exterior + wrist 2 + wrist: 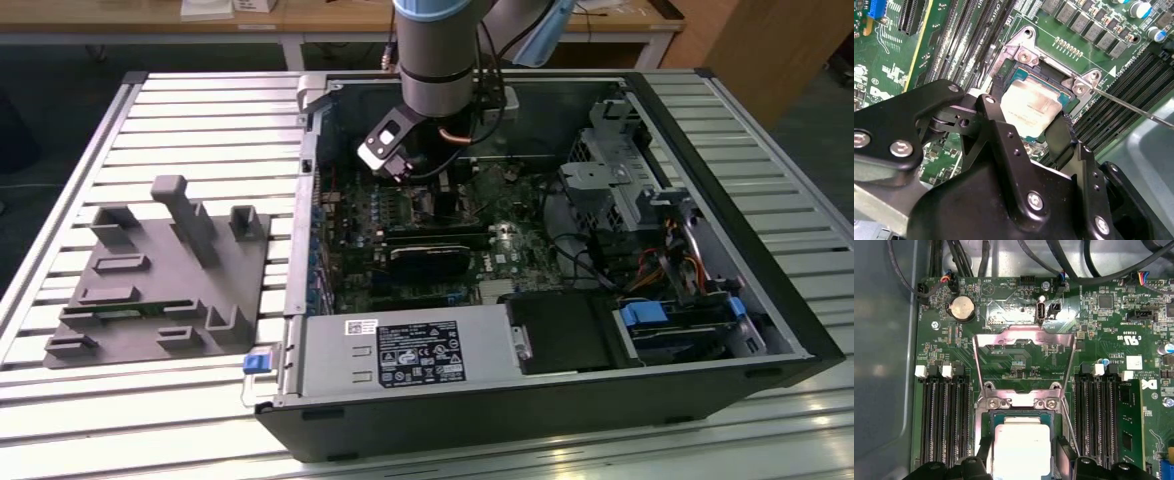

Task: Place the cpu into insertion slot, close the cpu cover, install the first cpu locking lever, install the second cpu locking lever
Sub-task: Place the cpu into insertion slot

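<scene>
Shows an open computer case [534, 420] lying on a slatted metal bench [200, 110], with a robot arm [441, 50] reaching down inside. Has the cpu [1029, 102] between the open black fingers [1056, 137] of the gripper [1030, 107], right at the insertion slot [1021, 414] in the green circuit board [1149, 340]; cannot tell whether fully seated. Leaves the cpu cover [1024, 336] flipped open, lying back over the board beyond the slot. Has a thin wire locking lever [1129, 104] slanting out beside the slot.
</scene>
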You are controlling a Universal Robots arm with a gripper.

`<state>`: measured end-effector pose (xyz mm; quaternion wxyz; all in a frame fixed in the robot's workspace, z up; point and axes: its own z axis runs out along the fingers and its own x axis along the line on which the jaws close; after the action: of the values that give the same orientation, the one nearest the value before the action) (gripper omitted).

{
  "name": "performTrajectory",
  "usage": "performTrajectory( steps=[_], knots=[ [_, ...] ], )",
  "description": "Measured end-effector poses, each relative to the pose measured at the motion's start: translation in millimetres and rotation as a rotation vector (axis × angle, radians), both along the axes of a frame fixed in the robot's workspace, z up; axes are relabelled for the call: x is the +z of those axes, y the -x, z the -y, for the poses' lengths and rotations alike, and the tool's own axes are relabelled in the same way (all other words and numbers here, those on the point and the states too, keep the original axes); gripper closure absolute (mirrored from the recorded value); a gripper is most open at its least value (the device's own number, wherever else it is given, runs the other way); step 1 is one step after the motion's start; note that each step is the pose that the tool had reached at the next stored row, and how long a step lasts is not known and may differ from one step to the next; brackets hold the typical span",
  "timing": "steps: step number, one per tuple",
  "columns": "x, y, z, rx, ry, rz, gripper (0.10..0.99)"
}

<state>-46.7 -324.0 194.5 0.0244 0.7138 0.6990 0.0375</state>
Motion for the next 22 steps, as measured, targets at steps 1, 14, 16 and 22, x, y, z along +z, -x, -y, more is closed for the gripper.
performTrajectory(
  steps=[1, 14, 16, 22],
  knots=[
    [1.8, 0.0, 0.0, 0.000, 0.000, 0.0000, 0.475],
    [13.5, 0.0, 0.0, 0.000, 0.000, 0.0000, 0.486],
    [13.7, 0.0, 0.0, 0.000, 0.000, 0.0000, 0.553],
    [14.1, 0.0, 0.0, 0.000, 0.000, 0.0000, 0.788]
  ],
)
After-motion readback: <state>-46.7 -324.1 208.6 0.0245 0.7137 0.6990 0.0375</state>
